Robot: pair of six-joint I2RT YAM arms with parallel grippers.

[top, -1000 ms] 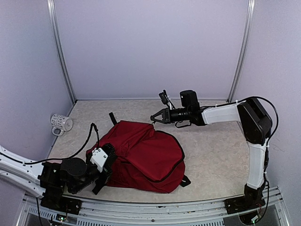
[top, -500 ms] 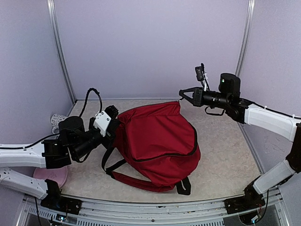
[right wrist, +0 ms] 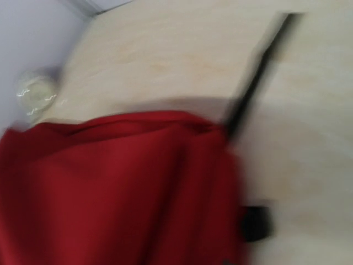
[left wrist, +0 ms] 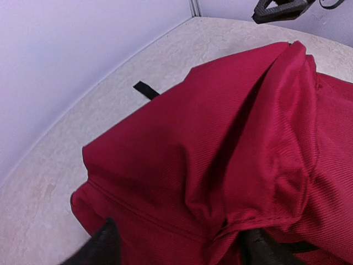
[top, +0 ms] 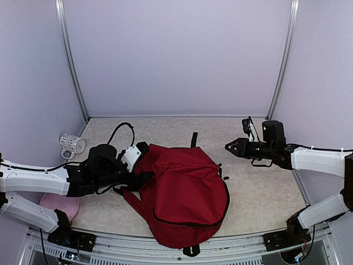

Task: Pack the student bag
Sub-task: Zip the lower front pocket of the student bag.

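The student bag [top: 185, 190], dark red with black straps, lies slumped on the table in the top view and fills the left wrist view [left wrist: 220, 143]. My left gripper [top: 141, 156] is at the bag's upper left edge. Its fingers [left wrist: 102, 248] stand wide apart, open, with red fabric lying between them. My right gripper [top: 230, 147] hovers off the bag's upper right corner, apart from it, with nothing held. The right wrist view is blurred and shows the bag [right wrist: 110, 193] below and a dark strap [right wrist: 255, 223] off to the side, and the gripper reads as open.
A patterned white mug [top: 72, 144] lies at the left wall. A pink plate [top: 58, 205] sits under the left arm. A black strap [top: 194, 138] trails from the bag's far edge. The bag's bottom strap [top: 191, 250] reaches the table's front rail.
Half a second ago both grippers held the bag raised between them. Now both have opened, the bag has dropped and slid toward the front edge, and the right gripper has lowered.
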